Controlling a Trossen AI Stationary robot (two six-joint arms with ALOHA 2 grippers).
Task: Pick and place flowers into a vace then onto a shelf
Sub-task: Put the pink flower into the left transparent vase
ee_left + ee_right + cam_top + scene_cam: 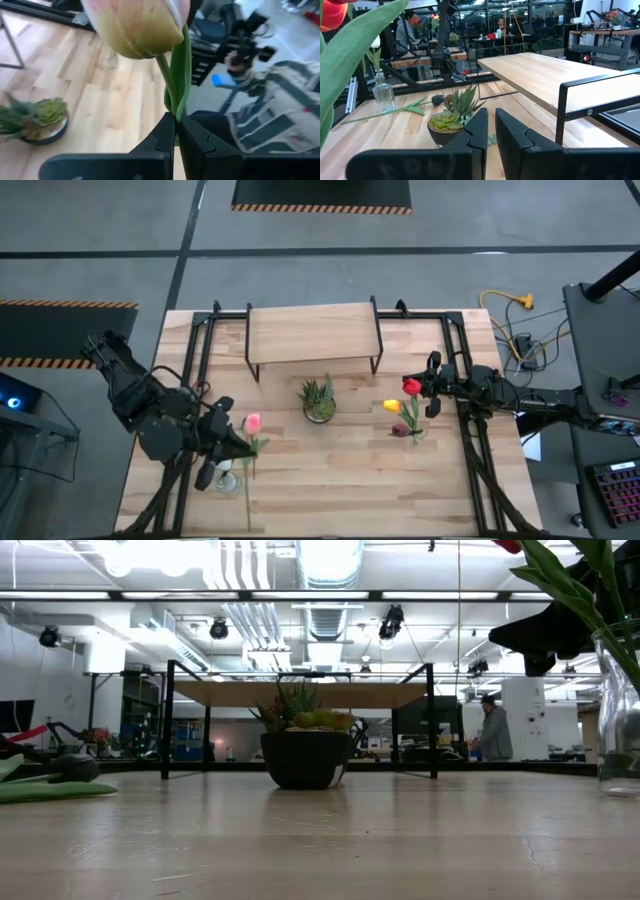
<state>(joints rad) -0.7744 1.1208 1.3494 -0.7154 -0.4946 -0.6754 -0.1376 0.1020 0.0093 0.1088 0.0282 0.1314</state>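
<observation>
I have the pink tulip pinched by its stem just under the head, left gripper clamped tight on it, near the table's left front by a small vase. It looks light and floppy, so I'd grip low on the stem. My right gripper is closed near the red tulip; whether it holds anything, I can't tell.
</observation>
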